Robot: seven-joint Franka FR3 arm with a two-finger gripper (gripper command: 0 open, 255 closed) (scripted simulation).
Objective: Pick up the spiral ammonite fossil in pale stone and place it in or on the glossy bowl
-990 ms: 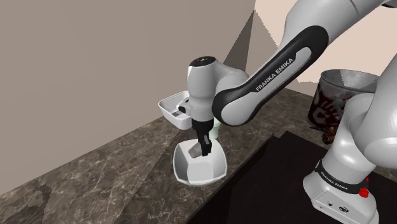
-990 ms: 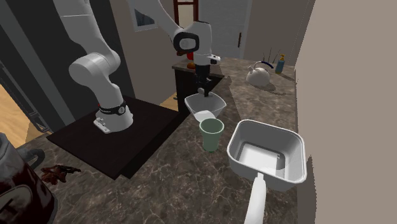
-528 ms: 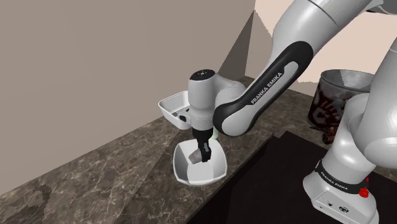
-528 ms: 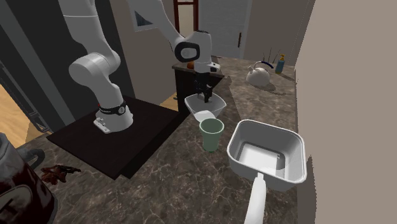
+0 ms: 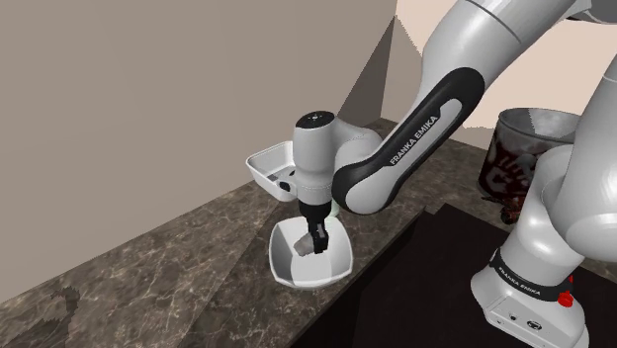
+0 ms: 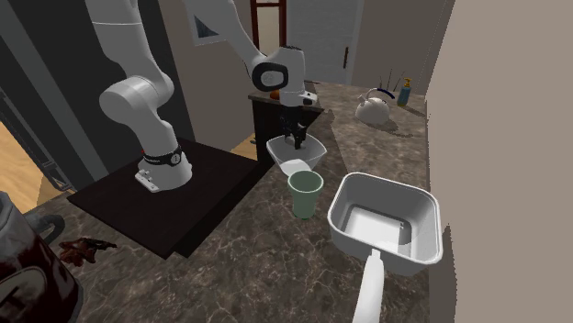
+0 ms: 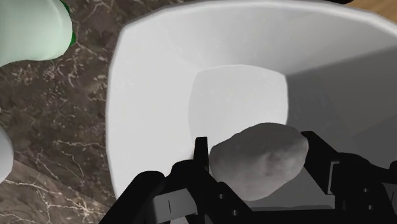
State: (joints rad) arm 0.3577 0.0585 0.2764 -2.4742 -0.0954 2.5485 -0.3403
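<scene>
A grey, rounded stone fossil (image 7: pixel 259 160) sits clasped between my two black fingers, just above the floor of the white glossy bowl (image 7: pixel 153 76). In the shoulder view my gripper (image 5: pixel 315 240) reaches down inside the bowl (image 5: pixel 326 273) on the dark marble counter, the fossil (image 5: pixel 304 243) showing as a small grey lump at its tip. In the second exterior view the gripper (image 6: pixel 297 140) dips into the bowl (image 6: pixel 308 158) past its rim. The gripper is shut on the fossil.
A pale green cup (image 6: pixel 306 194) stands close beside the bowl. A white square pan with a handle (image 6: pixel 386 222) lies further along the counter, a kettle (image 6: pixel 372 109) at the far end. The black stand top (image 5: pixel 415 297) borders the counter. A wall runs along the counter's far side.
The arm lowered the fossil from above the bowl's rim into the bowl, mostly in the first half second. The grip has not changed.
</scene>
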